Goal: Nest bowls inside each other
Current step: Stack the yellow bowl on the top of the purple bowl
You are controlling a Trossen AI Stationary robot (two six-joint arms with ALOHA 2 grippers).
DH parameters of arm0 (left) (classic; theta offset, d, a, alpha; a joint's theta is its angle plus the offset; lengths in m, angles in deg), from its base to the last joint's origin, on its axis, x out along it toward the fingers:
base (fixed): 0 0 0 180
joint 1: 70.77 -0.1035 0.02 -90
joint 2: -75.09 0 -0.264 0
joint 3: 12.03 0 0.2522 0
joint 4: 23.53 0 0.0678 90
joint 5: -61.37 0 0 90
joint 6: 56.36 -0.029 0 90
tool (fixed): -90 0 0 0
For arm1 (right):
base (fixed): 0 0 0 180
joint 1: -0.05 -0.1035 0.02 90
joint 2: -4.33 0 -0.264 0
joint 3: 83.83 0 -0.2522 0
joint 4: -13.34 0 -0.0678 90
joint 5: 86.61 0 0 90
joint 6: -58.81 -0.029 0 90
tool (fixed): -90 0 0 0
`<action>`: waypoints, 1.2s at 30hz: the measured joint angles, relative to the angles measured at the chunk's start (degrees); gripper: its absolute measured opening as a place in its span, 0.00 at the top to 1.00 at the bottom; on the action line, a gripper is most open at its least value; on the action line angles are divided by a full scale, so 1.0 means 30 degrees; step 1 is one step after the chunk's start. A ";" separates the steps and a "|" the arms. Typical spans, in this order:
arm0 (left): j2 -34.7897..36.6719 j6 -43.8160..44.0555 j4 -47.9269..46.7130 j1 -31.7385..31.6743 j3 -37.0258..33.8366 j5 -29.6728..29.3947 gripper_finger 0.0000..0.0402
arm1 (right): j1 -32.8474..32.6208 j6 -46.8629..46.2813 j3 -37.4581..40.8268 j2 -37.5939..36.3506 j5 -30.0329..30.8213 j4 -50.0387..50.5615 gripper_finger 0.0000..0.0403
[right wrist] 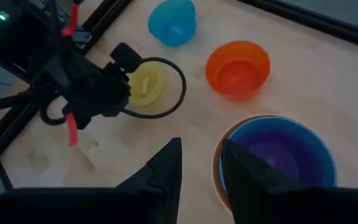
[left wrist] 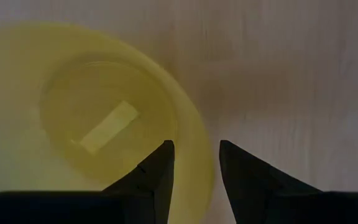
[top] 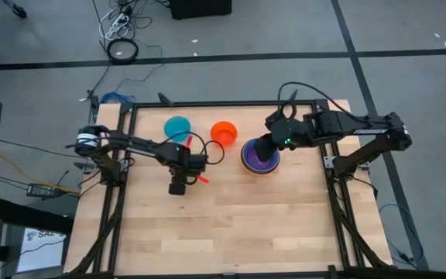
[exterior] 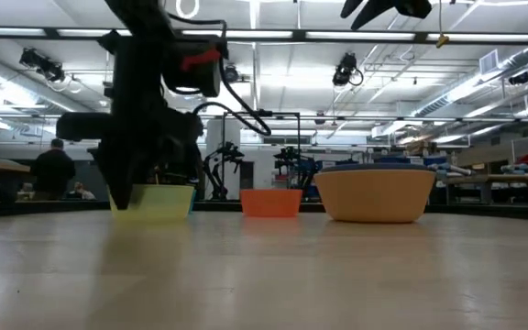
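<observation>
A yellow bowl stands upright on the wooden table, left of centre. My left gripper points straight down over its edge, open, with one finger inside the rim and one outside; in the high view this gripper hides the bowl. The purple bowl sits in the blue bowl, which sits in the large orange bowl. My right gripper hangs open above that stack, holding nothing. A cyan bowl and a red-orange bowl stand alone farther back.
A black frame runs along the table's left, far and right edges. Bare wood fills the near half of the table. A cable loop of the left arm hangs beside the yellow bowl. A person shows in the room beyond.
</observation>
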 joint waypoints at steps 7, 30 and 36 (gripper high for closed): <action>-0.0332 -0.0001 0.0690 -0.0042 0.0043 0.1341 0.85 | -0.0007 -0.0048 0.0000 -0.0124 -0.0150 0.0007 0.75; -0.0788 -0.2774 0.1798 -0.1847 1.3644 0.3987 1.00 | -0.1139 -0.1044 0.0000 -0.2022 0.1521 -0.0136 0.75; -0.5069 -0.1282 0.1655 -0.2474 1.7707 0.5904 1.00 | -0.2757 -0.2418 0.0000 -0.3895 0.3253 -0.0402 0.75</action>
